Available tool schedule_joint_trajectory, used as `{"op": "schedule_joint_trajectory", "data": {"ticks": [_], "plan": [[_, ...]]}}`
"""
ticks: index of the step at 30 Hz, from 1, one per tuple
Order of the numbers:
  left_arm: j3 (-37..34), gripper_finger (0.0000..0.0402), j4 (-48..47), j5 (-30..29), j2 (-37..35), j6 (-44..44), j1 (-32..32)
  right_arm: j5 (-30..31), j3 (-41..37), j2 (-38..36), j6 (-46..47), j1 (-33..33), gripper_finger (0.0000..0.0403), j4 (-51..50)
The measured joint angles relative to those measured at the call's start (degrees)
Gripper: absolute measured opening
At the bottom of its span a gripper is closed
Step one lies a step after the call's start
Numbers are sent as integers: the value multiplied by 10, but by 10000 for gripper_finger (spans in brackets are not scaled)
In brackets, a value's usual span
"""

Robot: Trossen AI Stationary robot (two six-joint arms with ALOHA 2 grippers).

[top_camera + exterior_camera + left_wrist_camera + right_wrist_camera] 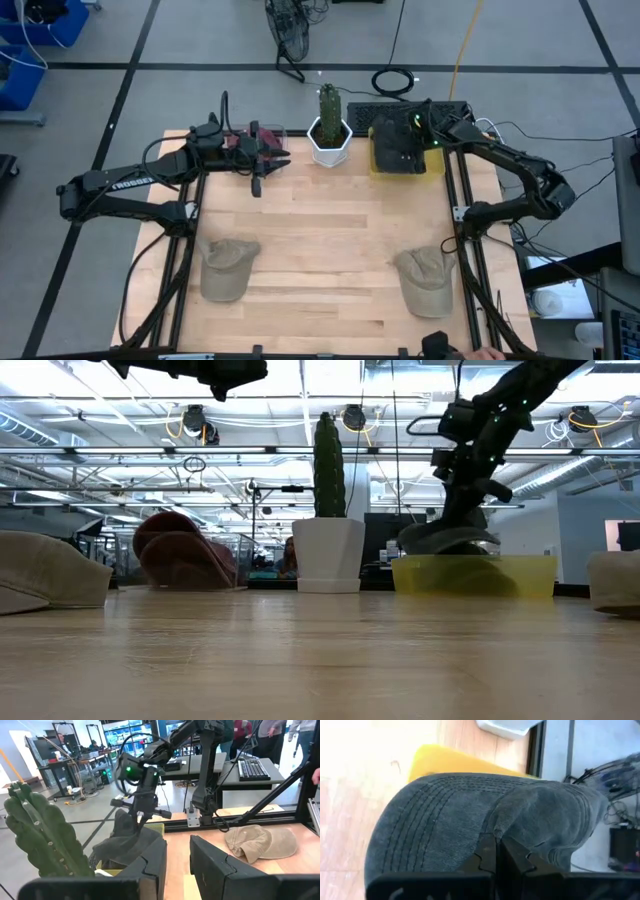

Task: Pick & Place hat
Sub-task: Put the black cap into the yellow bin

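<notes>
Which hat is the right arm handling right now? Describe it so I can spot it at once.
Start at the potted cactus at the table's far edge. Just right of it sits a yellow bin, and the right gripper is shut on a dark grey hat over it. The two hats nearest the front edge are tan.

Up top in the overhead shot, a grey floor [150, 40] crossed by dark tape lines, blue bins [30, 30] in the upper left corner, and a coil of black cable [395, 82] at upper centre. At table height, the pale wooden tabletop [320, 660] fills the lower half, while bright ceiling lights [100, 390] glare over a lattice of metal trusses [200, 455]. A black keyboard [255, 769] sits on a desk, upper right.
</notes>
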Motion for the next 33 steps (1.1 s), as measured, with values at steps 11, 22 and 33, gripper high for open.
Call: {"op": "schedule_joint_trajectory", "data": {"ticks": [11,22,33], "plan": [[0,90,-1,0,0,0,0,30,-49,44,-59,-9,1,75],[0,90,-11,-1,0,10,0,33,-54,43,-50,-6,16,86],[0,90,-13,-14,0,10,1,180,-55,-23,102,44,56,123]]}}
